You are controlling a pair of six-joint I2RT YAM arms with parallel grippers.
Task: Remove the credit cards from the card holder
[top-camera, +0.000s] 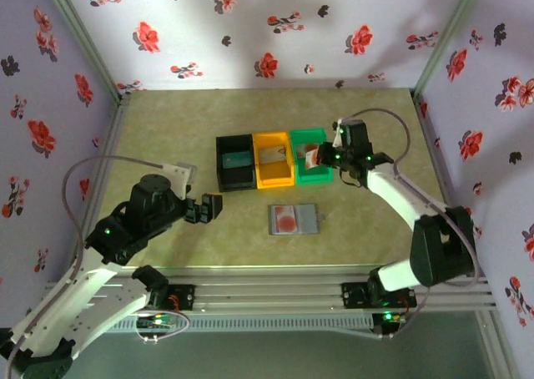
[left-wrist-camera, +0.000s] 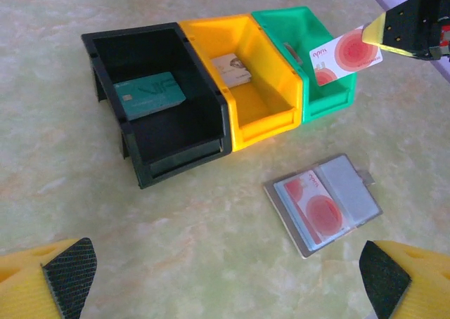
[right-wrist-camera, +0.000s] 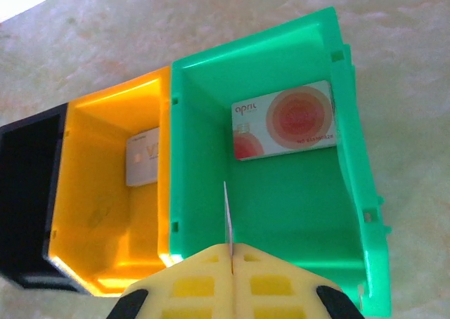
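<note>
Card holder (left-wrist-camera: 323,205) flat; cards (left-wrist-camera: 150,94) in blk/org/grn bins (left-wrist-camera: 267,126).

Arms apart
Left gripper (top-camera: 213,205) gaped left of the card holder (top-camera: 310,220); right gripper (top-camera: 321,155) beyond it pinched a credit card (left-wrist-camera: 344,54).

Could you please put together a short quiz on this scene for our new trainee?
1. True or false: the card holder has a card in it.
2. Which bin holds the teal card? A black, B orange, C green.
3. What is the right hand gripping, and where?

Key:
1. True.
2. A, the black bin.
3. A pale card with red circles, held above the green bin.
</note>
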